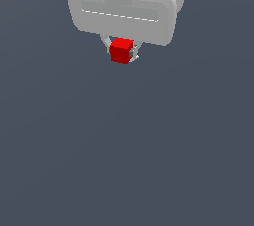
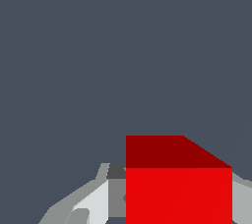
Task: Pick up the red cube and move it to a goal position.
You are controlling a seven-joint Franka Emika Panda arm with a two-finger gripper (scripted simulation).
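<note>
exterior view: white gripper (image 1: 122,54) sits near the top edge, fingers clamped on the red cube (image 1: 121,51) from both sides. the cube hangs just under the wide gripper body, much narrower than it. a thin grey fingertip shows at each side of the cube. everything below and to both sides is plain dark grey surface (image 1: 124,160) (lots of free room there, none above in frame).

wrist view: red cube (image 2: 178,193) fills the lower corner, cut by the frame edge. one grey finger (image 2: 93,201) touches its side, another sliver on the opposite side. rest is the same flat grey surface (image 2: 98,61).
</note>
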